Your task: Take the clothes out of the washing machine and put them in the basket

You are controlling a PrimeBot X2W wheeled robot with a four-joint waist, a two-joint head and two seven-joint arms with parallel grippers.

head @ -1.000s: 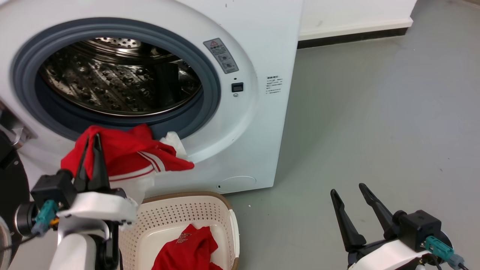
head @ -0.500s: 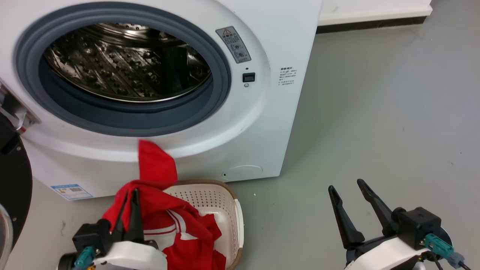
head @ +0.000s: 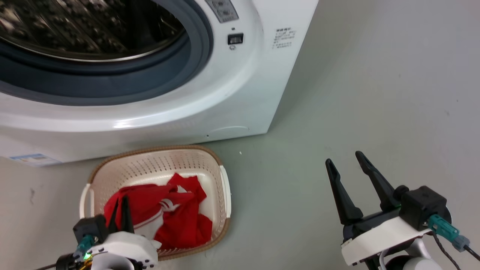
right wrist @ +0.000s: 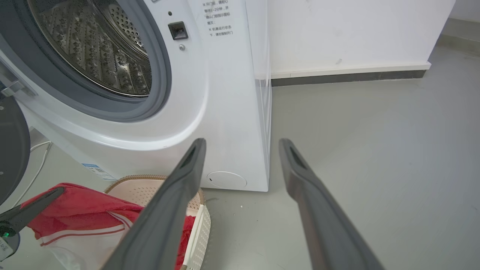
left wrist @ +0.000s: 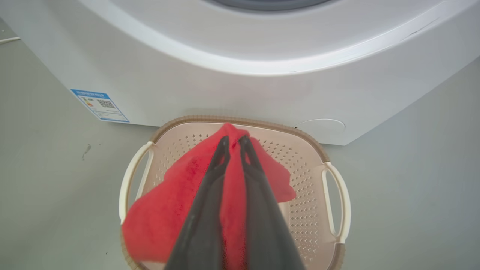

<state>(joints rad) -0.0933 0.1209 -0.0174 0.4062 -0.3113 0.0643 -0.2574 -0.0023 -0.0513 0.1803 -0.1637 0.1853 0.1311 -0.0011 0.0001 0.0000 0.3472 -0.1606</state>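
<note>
Between the left gripper's (left wrist: 233, 140) clamped fingers, the striped red garment (head: 146, 202) has come down from the washing machine's (head: 187, 108) door lip into the basket (head: 150, 149) beneath them. The drum (right wrist: 105, 56) looks empty, so releasing should finish the task. Off to the right, the right gripper (head: 343, 157) hangs spread and holds nothing.

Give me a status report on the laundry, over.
Left pincer shut on soft red white-striped garment, over low cream perforated plastic basket. Right pincer open, empty, above grey floor. Nothing blocking the basket.
</note>
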